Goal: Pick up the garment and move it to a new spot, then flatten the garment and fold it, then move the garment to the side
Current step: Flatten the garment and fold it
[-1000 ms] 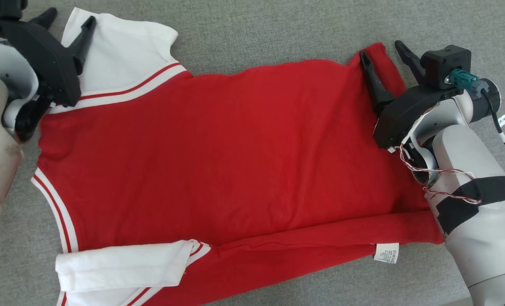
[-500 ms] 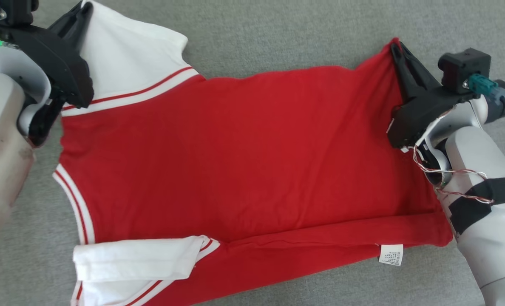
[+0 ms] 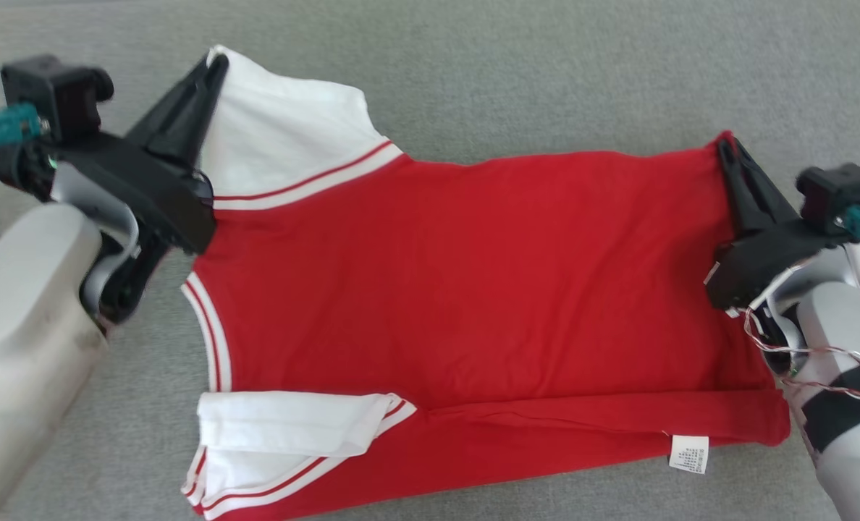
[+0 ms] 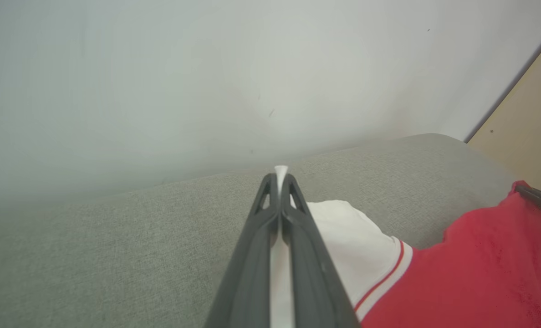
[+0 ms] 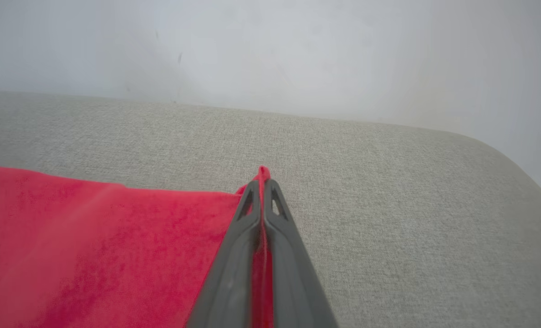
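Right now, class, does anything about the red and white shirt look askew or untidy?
The shirt isn't flat. Its near long edge is folded over, exposing the care label, and the near white sleeve is doubled back on the body. Nothing looks torn or stained.

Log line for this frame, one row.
phase: lift | garment: far corners raised, rest on grey cushion, near edge folded over | left jaws: shut on white sleeve | right jaws: shut on red hem corner

Surface: grey woven upholstery [image 3: 517, 72], broad and flat, far edge rounded | Behind: plain pale wall [image 4: 161, 82] rising from that edge | Corner: tan board [image 4: 525, 123] beside the wall | Light: soft and even
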### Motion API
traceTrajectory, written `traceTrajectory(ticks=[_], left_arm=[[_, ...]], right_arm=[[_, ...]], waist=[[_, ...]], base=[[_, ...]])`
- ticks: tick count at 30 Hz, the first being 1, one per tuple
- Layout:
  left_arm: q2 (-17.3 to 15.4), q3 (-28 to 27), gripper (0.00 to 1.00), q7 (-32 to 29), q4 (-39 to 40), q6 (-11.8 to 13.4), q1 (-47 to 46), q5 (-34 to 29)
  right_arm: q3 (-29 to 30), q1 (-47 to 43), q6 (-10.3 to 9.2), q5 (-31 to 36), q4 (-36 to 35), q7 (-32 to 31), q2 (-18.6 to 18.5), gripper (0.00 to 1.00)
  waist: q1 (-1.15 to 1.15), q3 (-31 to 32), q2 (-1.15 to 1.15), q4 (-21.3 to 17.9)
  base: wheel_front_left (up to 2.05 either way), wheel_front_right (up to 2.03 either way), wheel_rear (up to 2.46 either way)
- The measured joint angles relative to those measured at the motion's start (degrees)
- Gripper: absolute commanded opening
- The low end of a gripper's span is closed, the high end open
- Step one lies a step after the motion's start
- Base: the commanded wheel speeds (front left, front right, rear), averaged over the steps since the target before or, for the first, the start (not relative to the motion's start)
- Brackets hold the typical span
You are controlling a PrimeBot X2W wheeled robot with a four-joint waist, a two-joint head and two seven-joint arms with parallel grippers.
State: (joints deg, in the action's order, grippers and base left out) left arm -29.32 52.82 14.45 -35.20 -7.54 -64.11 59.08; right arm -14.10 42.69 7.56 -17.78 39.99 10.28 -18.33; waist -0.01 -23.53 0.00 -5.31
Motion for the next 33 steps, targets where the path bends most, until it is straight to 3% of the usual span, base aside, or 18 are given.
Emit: traceTrajectory(ticks=[8,18,29,30,31,32,33], left_arm=[[-1.63,-7.25,0.00,0.54,14.28,4.00,10.87,-1.86],[-0.44,-15.37,0.00,0.60,31.00,9.31,31.97,-8.10],[4.89,-21.23,0.00,0.60,34.34,9.54,49.93,-11.34],[5.50,-21.46,0.00,0.60,34.09,9.46,51.06,-11.38],[6.03,-21.79,0.30,0.60,33.86,9.26,52.05,-11.43],[6.49,-22.27,0.91,0.60,33.68,9.03,52.80,-11.76],[6.95,-22.77,1.00,0.62,33.49,9.03,53.28,-12.26]], right_arm=[[2.85,-4.33,0.00,-0.35,-1.11,2.70,-0.98,0.00],[6.00,-12.64,0.00,-1.47,-5.11,4.19,-1.56,0.00],[10.71,-23.68,0.00,-3.50,-11.66,4.65,-1.70,0.00],[10.88,-24.76,0.00,-3.50,-12.24,4.65,-1.60,0.22],[11.07,-25.69,0.00,-3.49,-12.92,4.66,-1.40,0.48],[11.26,-26.47,0.00,-3.58,-13.59,4.69,-1.18,1.00],[11.54,-27.11,0.00,-3.64,-14.15,4.69,-1.03,1.00]], waist=[[0.00,3.29,0.00,2.41],[-0.01,7.64,0.00,3.62],[0.00,11.15,0.00,5.39],[0.00,11.40,0.00,5.47],[0.00,11.65,0.00,5.52],[0.00,11.87,-0.01,5.56],[0.00,12.07,0.00,5.58]], base=[[0.00,0.00,0.00],[0.00,0.00,0.00],[0.00,0.00,0.00],[0.00,0.00,0.00],[0.00,0.00,0.00],[0.00,0.00,0.00],[0.00,0.00,0.00]])
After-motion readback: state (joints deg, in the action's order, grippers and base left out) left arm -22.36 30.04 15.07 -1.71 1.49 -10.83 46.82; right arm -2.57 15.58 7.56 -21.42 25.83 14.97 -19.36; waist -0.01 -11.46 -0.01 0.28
